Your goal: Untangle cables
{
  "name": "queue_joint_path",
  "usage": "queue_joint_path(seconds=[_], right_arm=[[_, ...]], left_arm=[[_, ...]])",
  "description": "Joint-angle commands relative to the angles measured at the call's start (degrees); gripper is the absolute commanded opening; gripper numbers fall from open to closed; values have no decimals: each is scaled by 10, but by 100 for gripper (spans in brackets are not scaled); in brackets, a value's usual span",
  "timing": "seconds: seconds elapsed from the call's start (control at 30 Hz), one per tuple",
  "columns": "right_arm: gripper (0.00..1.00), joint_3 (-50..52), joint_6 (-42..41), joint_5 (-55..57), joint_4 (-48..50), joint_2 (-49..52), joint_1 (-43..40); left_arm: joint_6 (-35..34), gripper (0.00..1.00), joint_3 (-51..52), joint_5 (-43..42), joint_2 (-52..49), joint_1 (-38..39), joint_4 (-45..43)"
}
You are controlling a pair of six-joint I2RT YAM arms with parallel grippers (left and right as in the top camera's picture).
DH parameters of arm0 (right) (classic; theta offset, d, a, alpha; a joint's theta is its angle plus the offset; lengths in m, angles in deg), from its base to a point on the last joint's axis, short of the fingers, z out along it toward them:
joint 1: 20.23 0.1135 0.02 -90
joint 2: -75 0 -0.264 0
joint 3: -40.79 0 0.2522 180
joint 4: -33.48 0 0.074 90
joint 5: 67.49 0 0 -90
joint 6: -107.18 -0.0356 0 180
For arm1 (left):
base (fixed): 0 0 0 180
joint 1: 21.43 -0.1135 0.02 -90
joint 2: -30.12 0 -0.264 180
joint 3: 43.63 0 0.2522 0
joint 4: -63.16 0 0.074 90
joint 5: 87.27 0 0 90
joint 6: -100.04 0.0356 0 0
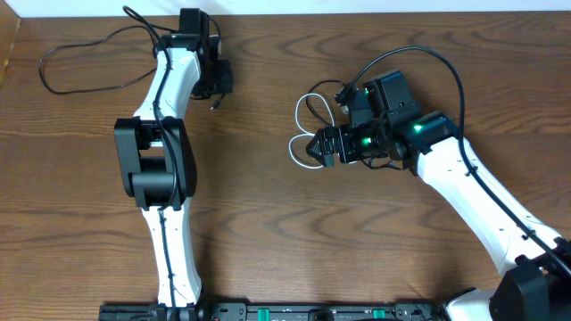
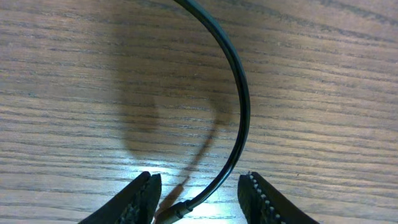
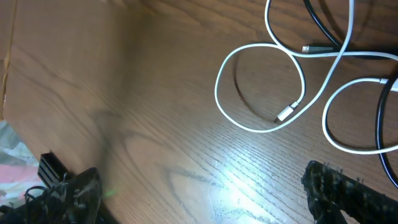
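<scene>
One black cable (image 1: 67, 49) lies in a loose loop at the table's far left. In the left wrist view this black cable (image 2: 244, 93) arcs down to its plug (image 2: 177, 210), which sits between the spread fingers of my left gripper (image 2: 199, 183), touching neither. From above, the left gripper (image 1: 212, 87) hangs at the far middle-left. The white cable (image 1: 302, 134) (image 3: 261, 87) coils in loops crossed by another black cable (image 3: 378, 112) (image 1: 342, 92). My right gripper (image 1: 319, 149) (image 3: 202, 199) hovers wide open above those loops.
The right arm's thick black wire (image 1: 442, 61) arches above its wrist. The left arm's dark elbow (image 1: 153, 160) stands over the table's left middle. The table's left edge (image 3: 5, 74) shows in the right wrist view.
</scene>
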Motion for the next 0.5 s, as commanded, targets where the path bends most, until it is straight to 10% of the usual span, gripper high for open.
queue_joint_path(seconds=[0.0, 0.47], right_arm=[[99, 3, 6, 0, 0, -6, 3], [99, 3, 4, 0, 1, -6, 3]], left_arm=[[18, 47, 13, -15, -14, 2, 3], [18, 31, 40, -22, -14, 1, -29]])
